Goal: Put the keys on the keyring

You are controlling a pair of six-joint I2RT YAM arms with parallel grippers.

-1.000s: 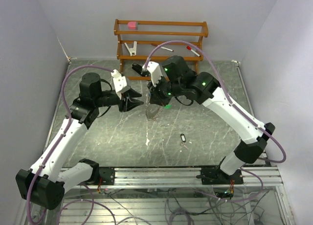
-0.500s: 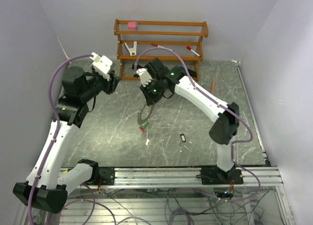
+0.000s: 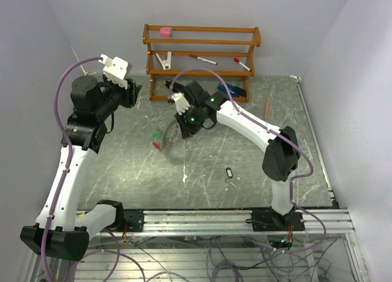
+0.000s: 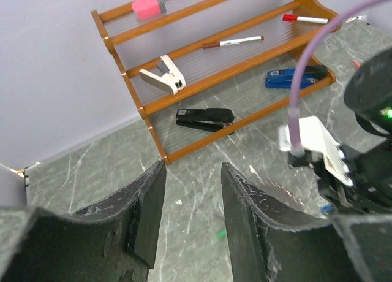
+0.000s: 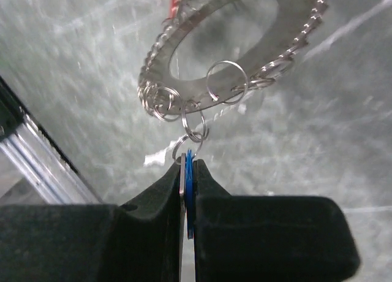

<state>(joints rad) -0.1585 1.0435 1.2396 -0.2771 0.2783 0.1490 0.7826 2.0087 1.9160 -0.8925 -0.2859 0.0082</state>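
Observation:
The keyring (image 5: pixel 288 46), a wide toothed silvery ring, hangs in the air from small linked split rings. My right gripper (image 5: pixel 188 162) is shut on a blue-tagged key (image 5: pixel 189 190) at the end of that chain. From above, the keyring (image 3: pixel 172 139) dangles below the right gripper (image 3: pixel 182 122), with a green tag (image 3: pixel 157 133) and a red tag (image 3: pixel 155 146) on its left side. A black-tagged key (image 3: pixel 229 171) lies loose on the table. My left gripper (image 3: pixel 130 92) is raised at the back left, apart from the ring. Its jaws (image 4: pixel 193 167) are open with nothing between them.
A wooden rack (image 3: pixel 202 55) at the back holds a pink eraser (image 3: pixel 165 31), a white stapler (image 3: pixel 164 60), a black stapler (image 3: pixel 173 84), a blue stapler (image 3: pixel 231 89) and red-capped pens (image 3: pixel 240 62). An orange pen (image 3: pixel 267 106) and a white scrap (image 3: pixel 185 178) lie on the table.
The left arm has pulled back and up to the left, away from the ring. The right arm has swung the keyring leftwards, and its upper arm has shifted left.

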